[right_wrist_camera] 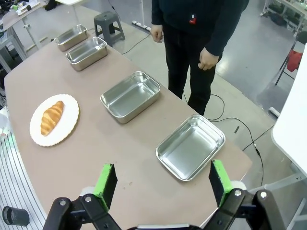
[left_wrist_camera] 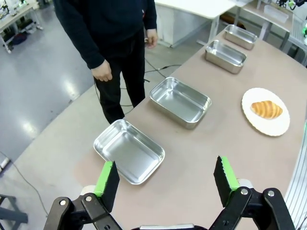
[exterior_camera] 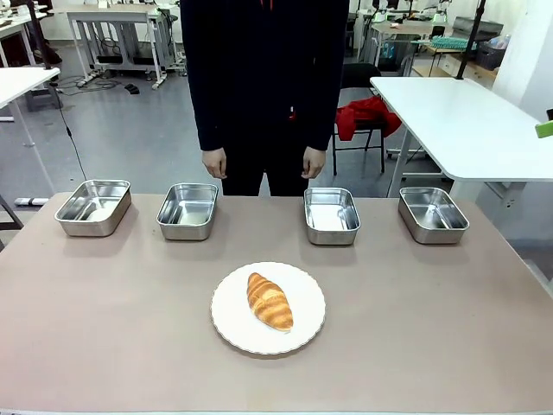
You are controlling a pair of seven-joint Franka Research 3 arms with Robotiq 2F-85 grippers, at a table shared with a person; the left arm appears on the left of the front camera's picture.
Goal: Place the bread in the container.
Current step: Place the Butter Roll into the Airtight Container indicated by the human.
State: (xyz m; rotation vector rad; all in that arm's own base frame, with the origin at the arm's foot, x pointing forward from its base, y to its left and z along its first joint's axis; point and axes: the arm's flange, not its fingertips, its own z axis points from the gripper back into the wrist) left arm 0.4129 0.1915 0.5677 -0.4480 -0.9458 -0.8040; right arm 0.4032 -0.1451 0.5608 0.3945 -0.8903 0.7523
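The bread, a golden-brown croissant, lies on a round white plate at the near middle of the table. Several identical steel trays stand empty in a row along the far edge; which one is the container I cannot tell. My left gripper hangs open above the table's left end, short of the nearest tray, with the bread far off. High over the right end, my right gripper is open too, short of the trays; the bread lies far from it.
A person in dark clothes stands at the far side of the table, both hands hanging down behind the middle trays. The tan tabletop is bare around the plate. White tables and a chair stand farther back.
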